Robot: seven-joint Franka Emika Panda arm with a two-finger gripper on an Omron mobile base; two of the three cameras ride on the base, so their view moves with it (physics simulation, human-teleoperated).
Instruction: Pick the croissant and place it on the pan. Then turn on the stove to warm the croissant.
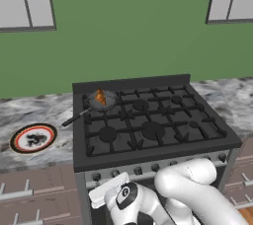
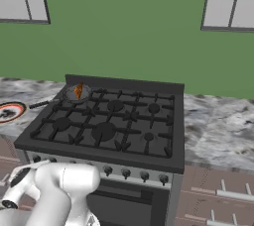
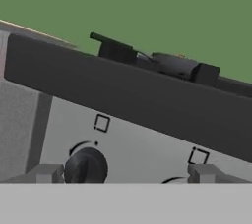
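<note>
So the croissant (image 1: 101,97) is already sitting in the pan (image 1: 102,101), which is parked on the back-left burner of the stove (image 1: 148,120), with its thin black handle poking out toward the left over the stove's edge and onto the marble counter (image 1: 29,113). From the right base view it's the same deal: the little orange pastry (image 2: 78,90) shows in the skillet (image 2: 78,92) at the far left corner of the range (image 2: 109,121). The white plate with the red rim (image 1: 33,138) sits on the counter to the left of the stove, close to the end of the pan's handle. The arm is folded down low in front of the range, with the hand right up at the silver front strip where the knobs are. In the hand view the gripper (image 3: 127,173) has its two fingertips spread wide apart, one on each side, holding nothing. A dark knob (image 3: 86,167) sits just inside the left fingertip (image 3: 47,173), and whether anything touches it is hard to tell from here. Over the top edge of the black cooktop in that view, part of the pan (image 3: 172,64) peeks out against the green wall (image 3: 147,7).
</note>
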